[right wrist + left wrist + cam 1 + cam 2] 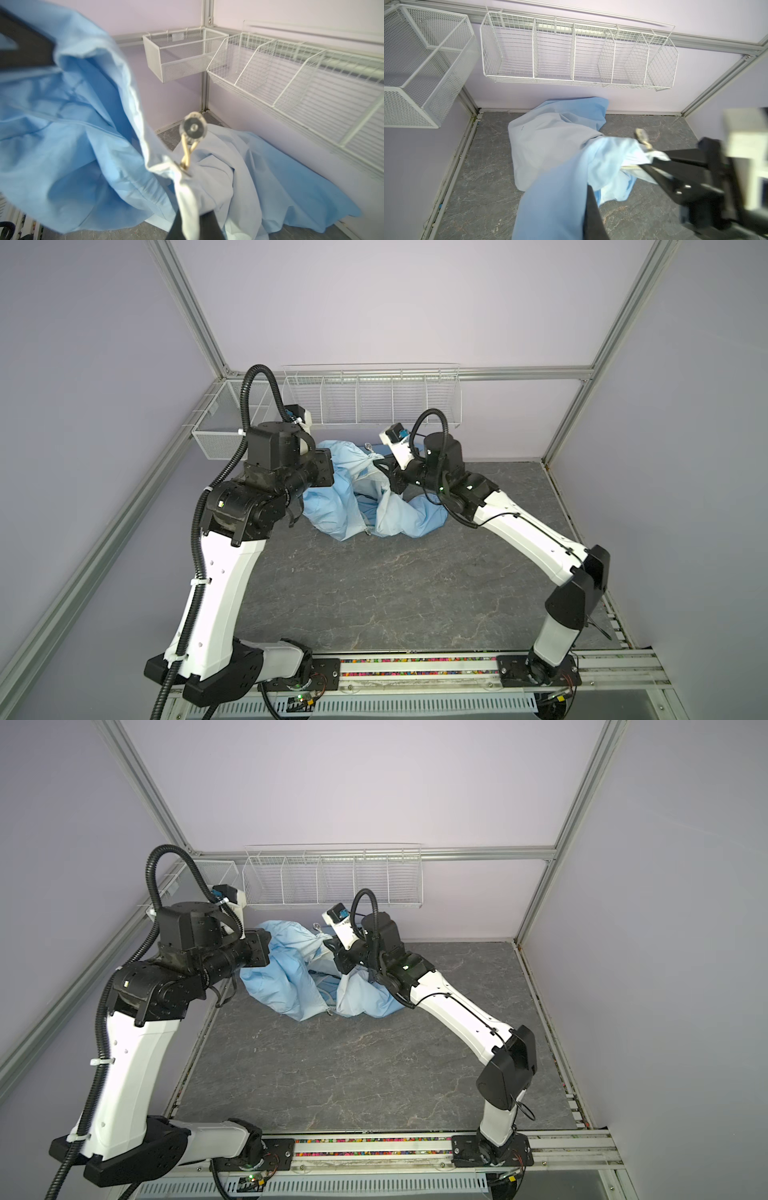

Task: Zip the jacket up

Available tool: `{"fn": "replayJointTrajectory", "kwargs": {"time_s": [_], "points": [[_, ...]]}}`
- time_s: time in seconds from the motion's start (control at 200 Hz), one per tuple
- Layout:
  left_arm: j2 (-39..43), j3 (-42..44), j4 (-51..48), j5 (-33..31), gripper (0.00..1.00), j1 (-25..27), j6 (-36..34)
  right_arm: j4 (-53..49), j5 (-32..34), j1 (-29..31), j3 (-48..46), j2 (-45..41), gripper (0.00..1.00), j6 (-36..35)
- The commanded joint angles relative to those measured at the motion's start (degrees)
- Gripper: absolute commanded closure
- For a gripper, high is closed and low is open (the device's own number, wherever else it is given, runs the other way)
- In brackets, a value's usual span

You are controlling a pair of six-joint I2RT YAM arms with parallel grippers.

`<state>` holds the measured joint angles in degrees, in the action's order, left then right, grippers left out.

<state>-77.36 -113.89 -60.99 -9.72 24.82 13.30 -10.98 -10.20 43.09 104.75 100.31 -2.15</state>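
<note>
Standing by the rig, I see the jacket (353,497) bunched in a heap toward the back of the desk (374,597), below the wire basket (374,398) on the rear wall. Part of it is lifted off the surface between the two arms.

The right hand (191,214) is clamped narrow on a strip of the whitish front edge, which runs up between its fingers. Just above that grip, what looks like the zipper pull (193,127), a round tab on a gold loop, stands free in the air. Pinching the cloth just below the pull seems meant to steady that edge and keep the pull clear and reachable.

The left hand (588,197) is mostly buried. Only one dark finger shows, with blue cloth draped tight against it. It appears to be shut on a fold of the jacket, holding the other side up so the front is not lying on itself.

The two front edges are apart and crumpled. A pale zipper line (360,510) runs down a fold to the near hem. No joined teeth can be made out, so the zipping itself looks not yet begun. Thin, slack cloth like this is likely to sag and twist wherever it is not held.
</note>
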Motion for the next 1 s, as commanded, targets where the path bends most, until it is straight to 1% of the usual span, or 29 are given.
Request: {"fn": "replayJointTrajectory", "kwargs": {"time_s": [0.0, 0.055, 0.11, 0.25, 0.325, 0.45, 0.555, 0.62, 0.67, 0.7, 0.745, 0.835, 0.91, 0.995], "points": [[-1.85, -3.35, 0.68, -2.87, 1.00, -0.65, 1.62, -6.34, 0.73, -2.49, 3.09, -4.87, 0.93, 0.04], [-2.54, -4.18, 1.09, -1.78, 1.00, -0.65, 1.73, -8.70, 0.03, -3.58, 3.66, -6.38, 0.94, 0.84], [-2.94, -4.78, 2.16, 0.75, 1.00, -0.65, 1.41, -10.87, -0.17, -4.22, 4.09, -8.05, 0.93, 0.94], [-4.06, -6.67, 5.42, 6.45, 1.00, -0.65, 1.02, -15.67, -0.15, -4.33, 6.16, -12.16, 0.93, -1.63], [-5.48, -9.30, 6.66, 9.71, 1.00, -0.65, 1.00, -17.33, 2.25, -4.33, 7.88, -13.82, 0.93, -2.38], [-7.24, -13.09, 8.54, 14.47, 1.00, -0.65, 1.97, -18.58, 10.00, -4.87, 9.68, -16.57, 0.92, -2.52], [-6.86, -12.62, 12.40, 19.27, 1.00, -0.63, 3.03, -17.87, 13.61, -5.67, 9.67, -19.14, 0.88, -2.50], [-6.32, -11.77, 14.35, 21.74, 1.00, -0.65, 3.77, -17.36, 14.28, -6.03, 9.68, -20.21, 0.86, -2.49], [-5.90, -10.75, 15.50, 22.45, 1.00, -0.65, 4.14, -17.01, 14.41, -6.32, 9.68, -20.46, 0.85, -2.45], [-5.71, -10.12, 15.72, 21.99, 1.00, -0.62, 4.19, -16.87, 14.55, -6.39, 9.77, -20.36, 0.85, -2.36], [-5.47, -9.30, 15.20, 19.56, 1.00, -0.64, 4.11, -16.86, 14.30, -6.44, 9.90, -19.67, 0.85, -2.05], [-5.28, -7.17, 12.52, 10.20, 1.00, -0.66, 3.78, -17.89, 11.93, -6.55, 10.41, -16.76, 0.85, -1.12], [-5.57, -4.90, 9.94, 2.00, 1.00, -0.88, 4.05, -19.87, 8.89, -6.55, 11.36, -12.56, 0.87, 0.43], [-7.32, -3.36, 6.00, -3.16, 1.00, -2.98, 5.15, -22.04, 6.17, -6.58, 12.63, -7.27, 0.88, 2.45]]}}
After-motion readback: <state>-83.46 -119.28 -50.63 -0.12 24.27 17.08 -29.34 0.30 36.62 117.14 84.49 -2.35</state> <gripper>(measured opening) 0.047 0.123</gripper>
